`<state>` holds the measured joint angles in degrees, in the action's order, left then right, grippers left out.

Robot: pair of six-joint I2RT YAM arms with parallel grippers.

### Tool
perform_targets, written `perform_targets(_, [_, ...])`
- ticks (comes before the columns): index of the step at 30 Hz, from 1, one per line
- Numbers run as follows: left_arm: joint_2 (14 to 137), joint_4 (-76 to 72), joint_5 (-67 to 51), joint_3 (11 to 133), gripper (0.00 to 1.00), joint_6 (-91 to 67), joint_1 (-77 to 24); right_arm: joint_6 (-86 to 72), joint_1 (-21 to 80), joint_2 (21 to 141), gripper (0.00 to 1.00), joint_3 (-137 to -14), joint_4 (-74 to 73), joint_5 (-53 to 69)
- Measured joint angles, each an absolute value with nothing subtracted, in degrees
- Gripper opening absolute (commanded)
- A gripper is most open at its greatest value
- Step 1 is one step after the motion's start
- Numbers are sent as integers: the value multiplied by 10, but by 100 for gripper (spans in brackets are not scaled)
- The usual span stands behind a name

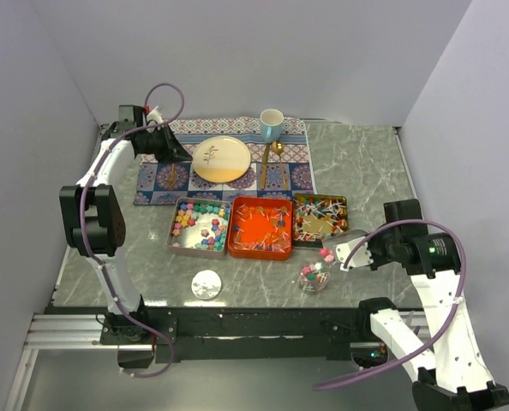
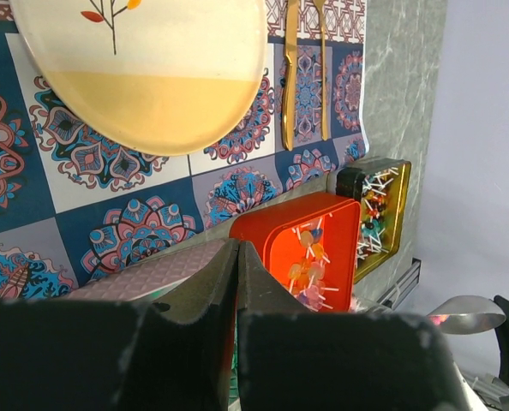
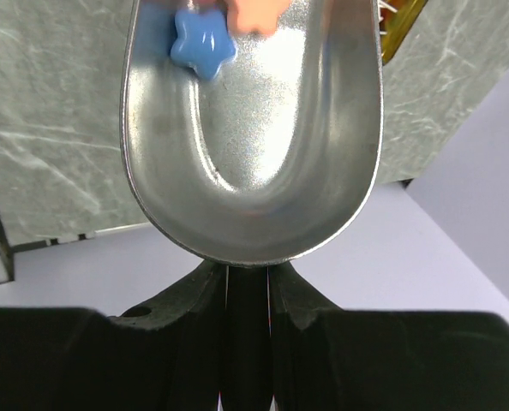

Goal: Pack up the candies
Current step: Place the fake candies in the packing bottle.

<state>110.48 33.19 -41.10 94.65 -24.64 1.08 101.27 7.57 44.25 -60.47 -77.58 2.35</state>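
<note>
Gripping the handle of a metal scoop (image 3: 254, 154), the right gripper (image 3: 248, 278) is clenched tight, off to the right of the red tin (image 1: 260, 227) and nearer the arm bases. A blue candy (image 3: 201, 47) and a pink candy (image 3: 254, 13) lie at the scoop's far end. A small jar (image 1: 314, 277) holding a few mixed candies stands just under the scoop. Just left of the red tin, another tin holds pastel candies (image 1: 199, 224); just right of it, a third holds small lollipops (image 1: 320, 216). The left gripper (image 2: 237, 274), fingers pressed together on nothing, hangs over the patterned mat (image 2: 143, 231) behind the red tin.
</note>
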Motion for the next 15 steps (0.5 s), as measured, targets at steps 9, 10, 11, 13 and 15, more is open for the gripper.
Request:
perform_targets(9, [1115,331,-411,947,8,-247,11,1056,78,428,0,-604,-776,21])
perform_targets(10, [1115,330,-411,947,8,-247,11,1059,79,428,0,-604,-776,21])
perform_targets(11, [1115,329,-411,947,8,-247,11,1061,79,429,0,-604,-776,20])
perform_targets(13, [1115,327,-411,947,8,-247,11,1067,81,432,0,-604,-776,15])
perform_targets(15, [1115,324,-411,947,10,-247,11,1080,83,433,0,-604,-776,8])
